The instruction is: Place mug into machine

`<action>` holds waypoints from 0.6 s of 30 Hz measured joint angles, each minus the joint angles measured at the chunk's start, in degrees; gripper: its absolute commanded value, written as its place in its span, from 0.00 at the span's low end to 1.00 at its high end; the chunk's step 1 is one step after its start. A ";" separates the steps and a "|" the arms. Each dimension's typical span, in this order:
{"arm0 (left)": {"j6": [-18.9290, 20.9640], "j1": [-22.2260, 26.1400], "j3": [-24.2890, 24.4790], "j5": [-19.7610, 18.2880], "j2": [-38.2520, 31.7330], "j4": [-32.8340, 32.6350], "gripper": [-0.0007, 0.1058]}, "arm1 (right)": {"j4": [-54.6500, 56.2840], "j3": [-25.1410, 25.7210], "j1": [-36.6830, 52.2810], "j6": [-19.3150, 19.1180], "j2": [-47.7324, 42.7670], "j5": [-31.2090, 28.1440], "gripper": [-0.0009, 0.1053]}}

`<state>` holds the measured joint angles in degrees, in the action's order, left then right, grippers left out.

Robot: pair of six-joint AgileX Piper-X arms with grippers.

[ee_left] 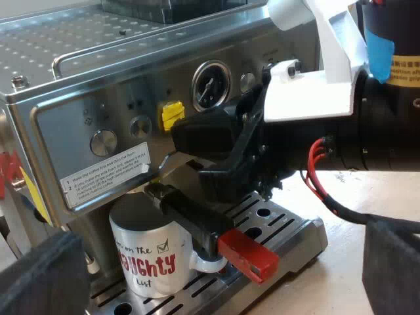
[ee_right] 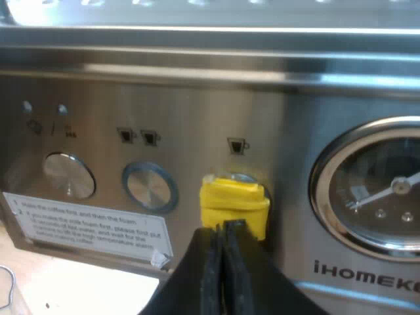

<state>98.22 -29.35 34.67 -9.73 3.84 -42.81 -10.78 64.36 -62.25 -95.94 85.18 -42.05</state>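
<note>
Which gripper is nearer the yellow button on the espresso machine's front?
Right. The right gripper, jaws shut, has its tip right at the yellow button. The left gripper hangs farther out from the espresso machine, beyond the mug.

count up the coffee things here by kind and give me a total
coffee machine: 1
mug: 1
holder: 1
total: 3
</note>
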 measured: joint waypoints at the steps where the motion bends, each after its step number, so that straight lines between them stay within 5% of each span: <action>1: 0.00 0.00 0.00 0.00 0.00 0.00 0.80 | -0.68 0.00 0.32 0.00 0.21 0.17 0.01; 18: 0.00 0.00 0.00 0.00 0.00 -0.19 0.80 | 5.84 0.03 -0.53 0.00 -1.89 -0.08 0.02</action>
<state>98.22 -29.35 34.67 -9.73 3.84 -43.00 -4.94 64.40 -62.78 -95.94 83.30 -42.13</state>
